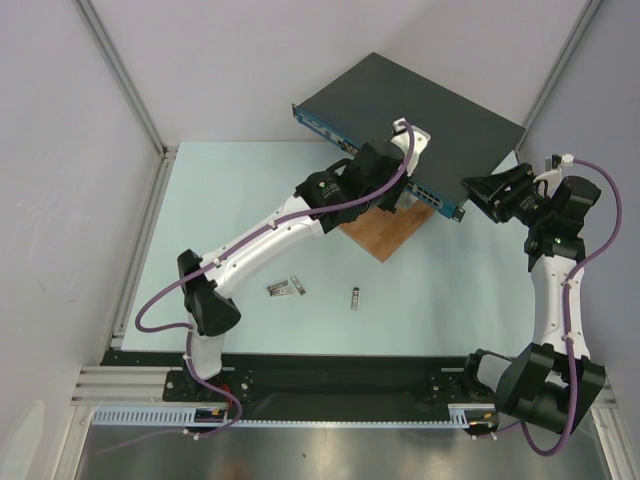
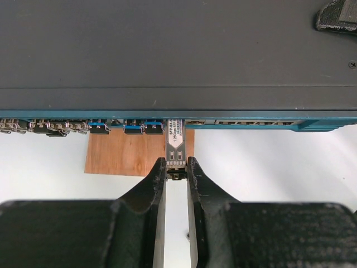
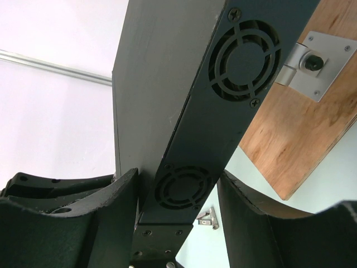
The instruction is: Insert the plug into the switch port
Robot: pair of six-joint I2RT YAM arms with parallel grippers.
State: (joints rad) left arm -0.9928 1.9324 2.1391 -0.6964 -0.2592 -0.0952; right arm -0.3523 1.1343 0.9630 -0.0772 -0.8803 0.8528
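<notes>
The switch (image 1: 420, 110) is a flat dark grey box with a blue port strip (image 2: 111, 124). It rests partly on a wooden board. My left gripper (image 2: 177, 167) is shut on the rear end of a small silver plug (image 2: 175, 142). The plug's front end sits at a port in the strip, just right of the blue-tabbed sockets. From above, the left gripper (image 1: 398, 198) is at the switch's front edge. My right gripper (image 3: 177, 176) is shut on the switch (image 3: 184, 100) at its right end, where the fan grilles are, one finger on each face.
The brown wooden board (image 1: 385, 232) lies under the switch's front edge. Several loose silver plugs (image 1: 285, 289) (image 1: 356, 297) lie on the pale table between the arms. White walls with metal rails enclose the left and back sides.
</notes>
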